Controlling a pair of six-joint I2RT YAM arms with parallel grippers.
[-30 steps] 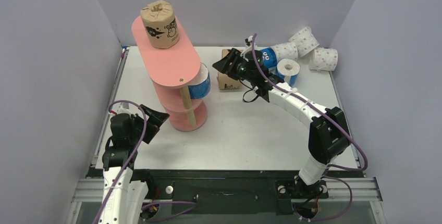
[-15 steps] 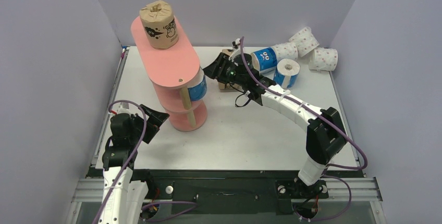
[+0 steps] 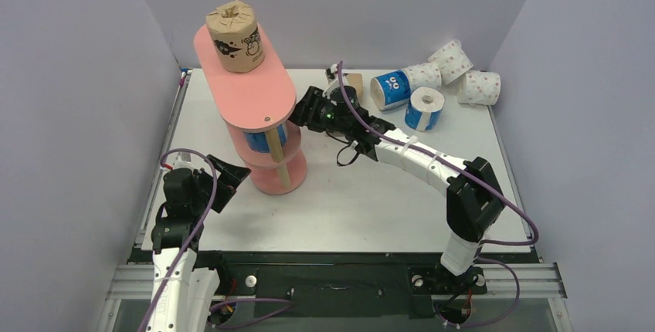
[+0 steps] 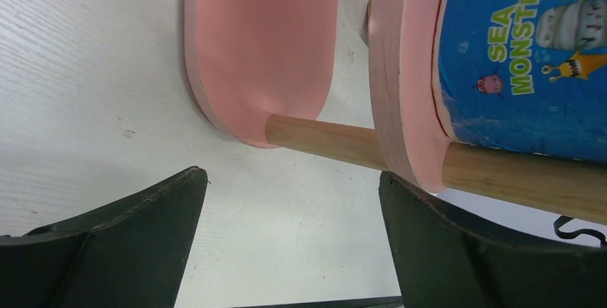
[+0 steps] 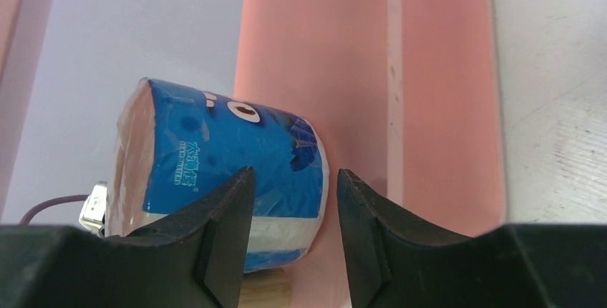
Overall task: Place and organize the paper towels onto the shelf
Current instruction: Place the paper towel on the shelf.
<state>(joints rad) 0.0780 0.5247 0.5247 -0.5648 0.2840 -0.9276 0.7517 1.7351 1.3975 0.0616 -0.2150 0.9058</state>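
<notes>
Now the blue paper towel roll with white ends [image 3: 259, 140] sits well inside the middle board of the tall salmon-pink three-board shelf with light wooden posts [image 3: 255, 93]. The shelf stands near the left edge of the white worktop [image 3: 371, 193]. A second ago this roll was right at the board's right rim, poking out. It has since slid deeper in, and the right arm has reached in toward the shelf behind it. The right end effector [image 3: 303, 110] is at the shelf's right side, its fingers partly apart with nothing between them. The wrist view shows the roll just past the fingertips, and I cannot tell if a tip touches it. It looks like a push, not a grab, so this roll seems put away. The left end effector [image 3: 232, 174] is wide open and holds nothing. It hangs by the shelf's bottom board, just as before. A brown roll with black print [image 3: 235, 36] stands on the top board. Two more blue rolls [image 3: 390, 89] and three white rolls with pink dots [image 3: 450, 59] wait in the far right corner of the worktop, so a lot is left to do.
</notes>
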